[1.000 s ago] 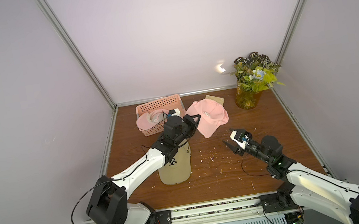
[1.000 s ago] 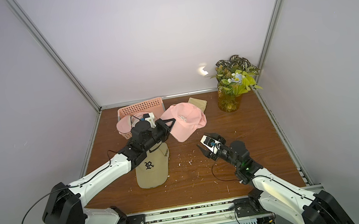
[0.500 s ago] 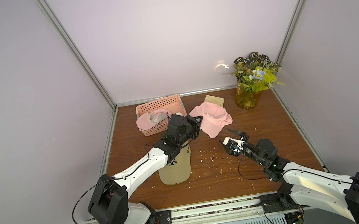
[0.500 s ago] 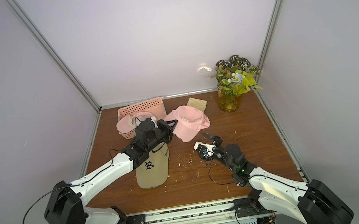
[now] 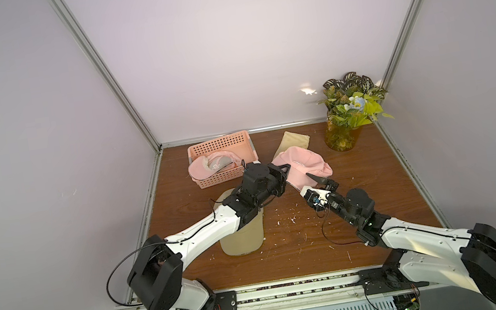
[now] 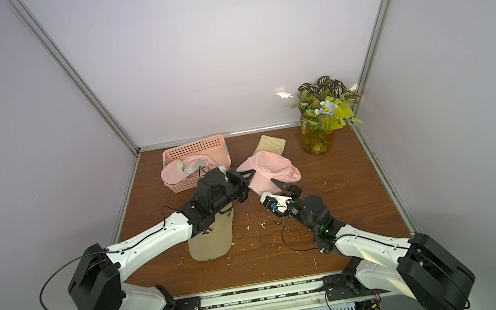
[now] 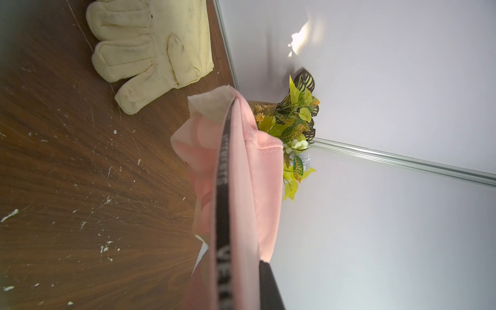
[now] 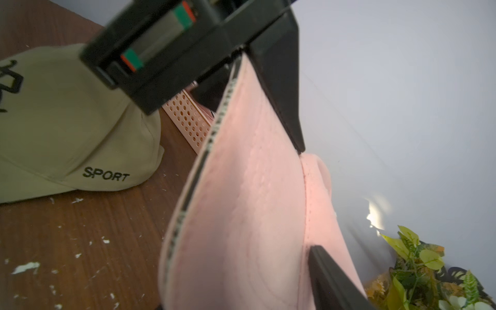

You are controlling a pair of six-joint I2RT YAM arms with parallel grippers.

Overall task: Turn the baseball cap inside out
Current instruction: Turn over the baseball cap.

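Brown scratched wooden tabletop (image 5: 383,208) inside pale walls, flecked with white crumbs. In both top views I see the pink fabric baseball cap (image 5: 305,162) just past centre toward 12 o'clock, its rim raised. My left gripper (image 5: 286,168) is pinched tight on that rim from the 9 o'clock side. My right gripper (image 5: 320,181) sits at the cap's 5 o'clock edge, jaws partly apart; whether they bite I cannot tell. A pink perforated plastic basket (image 5: 221,143) at 11 o'clock holds a second pink cap (image 5: 211,168). A beige cap lettered SPORT (image 5: 243,241) lies at 7 o'clock under my left arm. A cream cloth glove (image 5: 293,140) lies at 12 and a yellow glass vase of leaves (image 5: 340,141) stands at 2.

Left wrist view: the pink fabric baseball cap (image 7: 241,174) is clamped, a dark printed band along its edge. The glove (image 7: 150,48) lies flat beyond it.

Right wrist view: pink fabric (image 8: 241,201) fills the gap, with one black finger (image 8: 330,276) against it. The beige cap (image 8: 67,134) rests on the wood nearby.
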